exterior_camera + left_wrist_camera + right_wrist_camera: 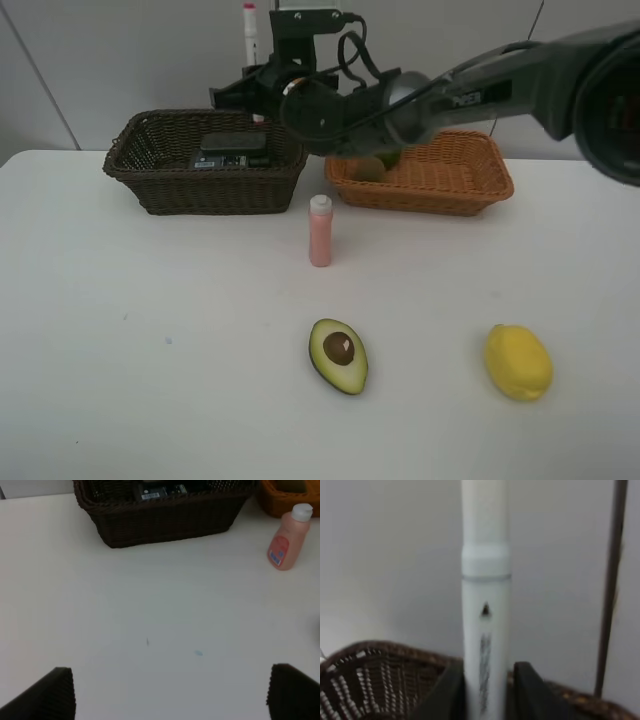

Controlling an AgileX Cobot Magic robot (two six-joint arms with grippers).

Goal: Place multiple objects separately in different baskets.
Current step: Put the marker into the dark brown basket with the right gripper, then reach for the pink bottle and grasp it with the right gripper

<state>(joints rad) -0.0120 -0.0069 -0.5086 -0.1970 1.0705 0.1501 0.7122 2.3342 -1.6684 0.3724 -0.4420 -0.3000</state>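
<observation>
near two baskets (140, 185) (480, 195), one white marker (485, 580) upright in right claw (489, 685)

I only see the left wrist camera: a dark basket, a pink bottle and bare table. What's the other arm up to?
Observer: The right claw is up by the dark basket's far rim, with a white marker standing upright in it.
Operator: Any fruit lying about?
Observer: A halved avocado lies in front of the pink bottle, cut side up.
Operator: Anything else?
Observer: A lemon lies on the right arm's side of the avocado.
</observation>
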